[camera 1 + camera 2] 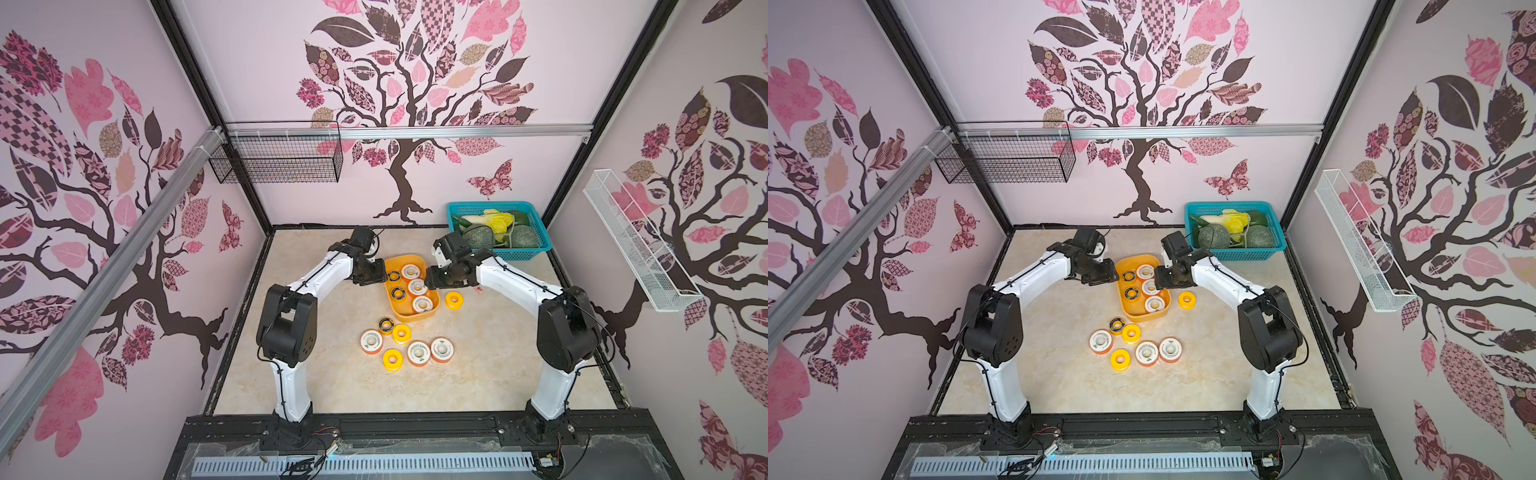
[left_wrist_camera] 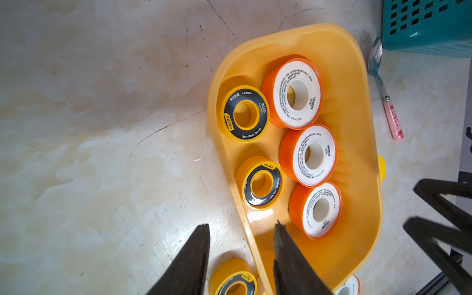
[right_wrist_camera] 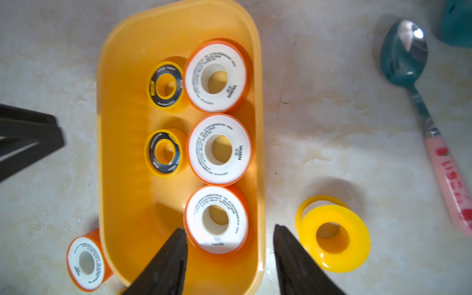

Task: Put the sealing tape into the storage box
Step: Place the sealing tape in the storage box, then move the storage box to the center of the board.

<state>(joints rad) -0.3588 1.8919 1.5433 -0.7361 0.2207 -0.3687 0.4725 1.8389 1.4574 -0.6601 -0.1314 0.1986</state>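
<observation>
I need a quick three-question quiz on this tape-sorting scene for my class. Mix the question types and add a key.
1. How many spools of sealing tape lie inside the storage box?
2. True or false: every black-ringed spool is already in the box.
3. Which kind has none in the box? A white-faced; B all yellow; C black-ringed.
Key: 1. Five. 2. False: one black-ringed spool lies on the table. 3. B: all three yellow spools lie outside.
</observation>
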